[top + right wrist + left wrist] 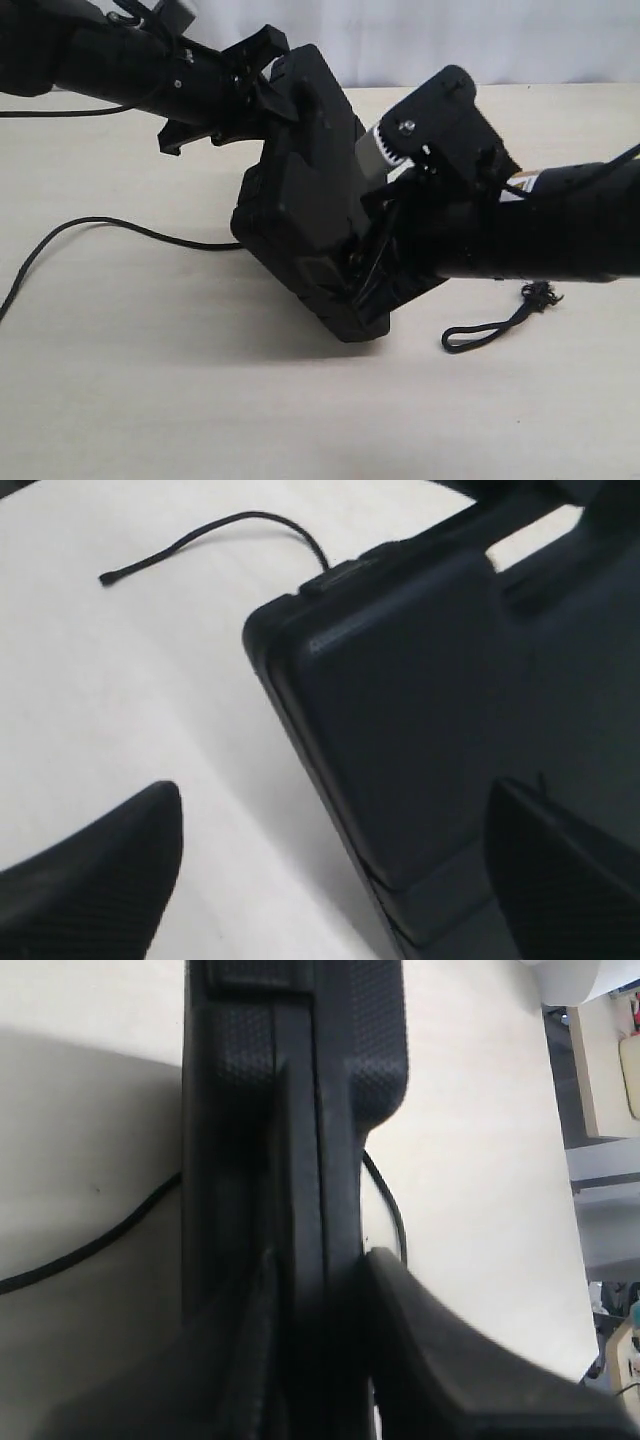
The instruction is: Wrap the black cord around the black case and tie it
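Only the exterior view shows the black cord (515, 316) knotted.

One black case (310, 200), one black cord (540, 296), two black robot arms (120, 65), two grippers, left gripper (315, 1295) and right gripper (330, 865), one pale table (200, 400).
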Controlling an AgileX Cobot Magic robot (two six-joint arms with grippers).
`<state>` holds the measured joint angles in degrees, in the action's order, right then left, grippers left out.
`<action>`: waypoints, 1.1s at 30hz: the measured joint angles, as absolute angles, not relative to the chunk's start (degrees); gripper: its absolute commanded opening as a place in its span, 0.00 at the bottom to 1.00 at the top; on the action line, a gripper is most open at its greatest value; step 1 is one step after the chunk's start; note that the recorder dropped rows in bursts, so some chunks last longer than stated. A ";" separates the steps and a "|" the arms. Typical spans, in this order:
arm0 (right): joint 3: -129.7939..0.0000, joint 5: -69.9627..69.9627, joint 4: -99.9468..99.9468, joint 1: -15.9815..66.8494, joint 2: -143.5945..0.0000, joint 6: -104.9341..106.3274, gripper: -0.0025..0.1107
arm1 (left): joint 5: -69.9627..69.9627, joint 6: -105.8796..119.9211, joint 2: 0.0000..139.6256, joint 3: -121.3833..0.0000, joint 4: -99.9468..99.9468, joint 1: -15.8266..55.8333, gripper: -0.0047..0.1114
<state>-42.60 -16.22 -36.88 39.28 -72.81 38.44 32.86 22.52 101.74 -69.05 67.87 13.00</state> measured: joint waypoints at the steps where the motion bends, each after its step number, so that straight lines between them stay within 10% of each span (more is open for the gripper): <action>1: -42.60 -15.70 -35.95 40.05 -73.34 38.44 0.70 | 32.32 22.52 101.74 -69.05 67.87 13.29 0.04; 14: -42.60 -11.87 -17.76 44.10 -74.01 30.70 0.70 | 30.20 22.52 101.74 -69.05 68.04 13.72 0.04; 22: -51.04 -33.64 22.31 44.10 -74.01 -8.04 0.69 | 27.78 22.52 101.74 -69.05 69.00 14.03 0.04; 33: -46.99 -13.22 8.55 45.92 -78.67 -16.07 0.69 | 23.64 22.70 101.74 -68.75 76.36 14.03 0.04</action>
<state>-46.99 -13.22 8.55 45.92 -78.67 -16.07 23.64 22.70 101.74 -68.75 76.36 14.03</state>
